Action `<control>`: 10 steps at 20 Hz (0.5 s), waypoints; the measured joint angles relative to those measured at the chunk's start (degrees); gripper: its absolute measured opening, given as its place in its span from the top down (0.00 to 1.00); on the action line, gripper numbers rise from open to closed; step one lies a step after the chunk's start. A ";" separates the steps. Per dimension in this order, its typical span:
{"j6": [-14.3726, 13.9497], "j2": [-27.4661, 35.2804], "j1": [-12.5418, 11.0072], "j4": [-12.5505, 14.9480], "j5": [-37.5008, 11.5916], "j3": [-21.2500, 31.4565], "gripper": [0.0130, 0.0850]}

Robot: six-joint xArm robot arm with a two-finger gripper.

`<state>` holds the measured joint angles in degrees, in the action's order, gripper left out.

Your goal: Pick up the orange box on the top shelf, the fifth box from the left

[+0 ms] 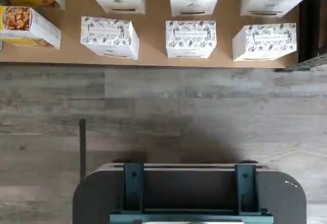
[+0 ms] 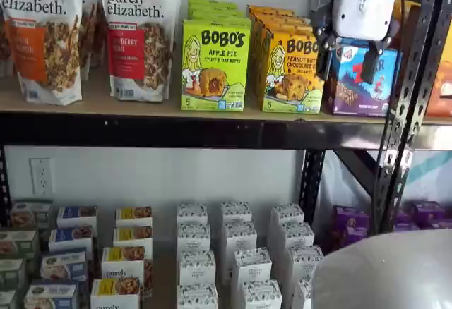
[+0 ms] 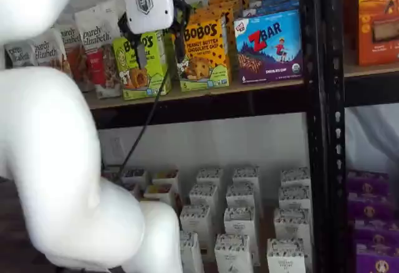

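**Robot Arm Poised Before Snack Shelf, Orange Carton Untouched**

The end effector (image 2: 347, 61) hung in front of the top shelf (image 2: 176, 130), its two black fingers spread apart and released, with nothing between them. In both shelf views its white body covered part of the stock behind it. The orange box (image 2: 291, 70), a Bobo's Peanut Butter Chocolate Chip carton, stood upright on the tan board, just beside the lime-green Apple Pie box (image 2: 215, 64) on one side and the blue ZBar box (image 3: 269, 46) on the other. In a shelf view one finger overlapped the orange box's edge, cutting off the end of its printed name; whether it touched the carton could not be told.

Purely Elizabeth granola bags (image 2: 138, 32) stood farther along the same board. The shelf's black front rail met a perforated black upright (image 2: 409, 97), behind which more boxes were only partly visible. On the lower level, rows of small white patterned boxes (image 2: 240, 259) sat on a tan board, the wrist view showing them from above against grey wood-plank flooring (image 1: 204, 116). A wall outlet (image 2: 42, 176) showed on the pale wall behind. A large white section of the arm (image 3: 56, 161) blocked much of one shelf view.
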<state>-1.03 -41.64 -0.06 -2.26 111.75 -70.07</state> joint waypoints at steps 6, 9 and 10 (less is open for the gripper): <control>-0.42 3.89 1.17 1.67 6.69 -3.61 0.00; -0.17 3.44 0.99 1.91 5.25 -2.93 0.00; -0.06 3.22 0.94 2.08 4.51 -2.60 0.00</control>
<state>-1.09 -38.42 0.88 -0.19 116.26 -72.67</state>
